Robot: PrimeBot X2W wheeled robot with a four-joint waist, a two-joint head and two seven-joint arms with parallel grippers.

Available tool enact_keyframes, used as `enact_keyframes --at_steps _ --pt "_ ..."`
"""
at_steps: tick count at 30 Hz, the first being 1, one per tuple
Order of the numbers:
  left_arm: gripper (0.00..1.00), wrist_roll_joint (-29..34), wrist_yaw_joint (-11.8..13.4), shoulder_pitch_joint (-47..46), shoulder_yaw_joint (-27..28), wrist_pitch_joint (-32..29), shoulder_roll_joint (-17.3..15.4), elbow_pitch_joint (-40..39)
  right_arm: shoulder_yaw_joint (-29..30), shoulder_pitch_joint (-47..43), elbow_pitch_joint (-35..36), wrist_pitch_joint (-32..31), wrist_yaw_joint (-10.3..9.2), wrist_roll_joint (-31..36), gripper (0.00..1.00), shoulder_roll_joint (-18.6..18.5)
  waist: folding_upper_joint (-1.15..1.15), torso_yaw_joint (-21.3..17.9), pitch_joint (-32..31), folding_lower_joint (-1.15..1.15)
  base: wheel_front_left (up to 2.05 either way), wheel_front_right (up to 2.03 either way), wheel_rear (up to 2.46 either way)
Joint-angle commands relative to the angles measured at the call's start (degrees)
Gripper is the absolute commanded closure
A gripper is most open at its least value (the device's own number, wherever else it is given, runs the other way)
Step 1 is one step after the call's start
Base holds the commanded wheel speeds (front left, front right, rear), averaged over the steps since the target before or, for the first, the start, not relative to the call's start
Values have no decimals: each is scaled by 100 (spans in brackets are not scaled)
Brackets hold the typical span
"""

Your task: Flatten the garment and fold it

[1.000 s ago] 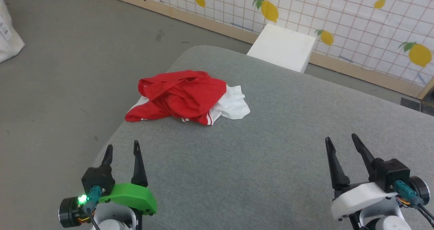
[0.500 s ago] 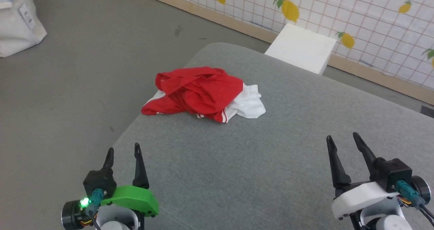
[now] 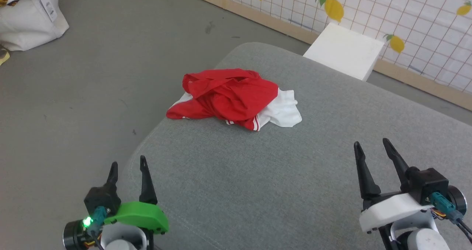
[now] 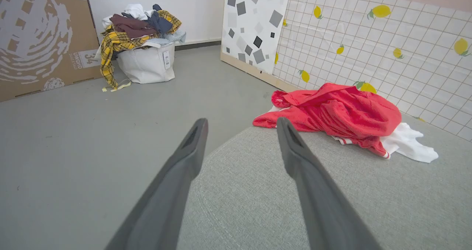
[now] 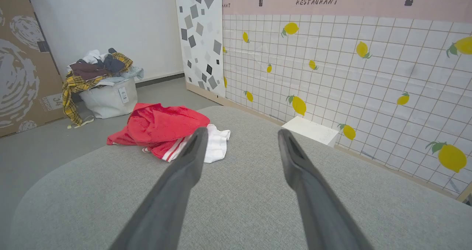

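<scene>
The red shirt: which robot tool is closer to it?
The left tool. The shirt lies crumpled ahead of it, slightly right. The right tool is farther, with the shirt ahead and well to its left.

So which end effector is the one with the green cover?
The left end effector, at the lower left of the head view, with a green light lit beside the cover. The right end effector has a white cover.

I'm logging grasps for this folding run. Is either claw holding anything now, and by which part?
Nothing is held. The left claw and right claw are open and empty, clear of the crumpled shirt lying on the grey cushion.
</scene>
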State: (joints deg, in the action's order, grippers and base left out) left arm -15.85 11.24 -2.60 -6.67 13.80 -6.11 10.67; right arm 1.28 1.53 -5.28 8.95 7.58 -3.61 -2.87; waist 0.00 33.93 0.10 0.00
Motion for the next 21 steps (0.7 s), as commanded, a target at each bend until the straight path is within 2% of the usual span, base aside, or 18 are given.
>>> enact_keyframes --at_steps 1,6,11,18,21 --pt "0 -103 -4 -196 -6 70 -43 17 -10 131 -19 46 -8 -22 0 -1 0 -58 97 0 0 0 0" --pt "0 -350 -345 -802 -98 -99 -164 107 -95 309 96 -20 -9 88 0 0 0 -325 507 0 0 0 0" --pt "0 -589 -638 -1869 -35 -739 -400 343 -110 575 271 -89 -9 211 0 0 0 -860 1185 0 0 0 0" --pt "0 -1286 -940 -3170 376 -1999 -859 862 -232 989 285 -4 -9 221 0 0 0 -1816 2183 0 0 0 0" --pt "0 -1458 -927 -3462 491 -2680 -1158 1110 -248 1182 239 110 -9 174 0 0 0 -2212 2547 0 0 0 0"
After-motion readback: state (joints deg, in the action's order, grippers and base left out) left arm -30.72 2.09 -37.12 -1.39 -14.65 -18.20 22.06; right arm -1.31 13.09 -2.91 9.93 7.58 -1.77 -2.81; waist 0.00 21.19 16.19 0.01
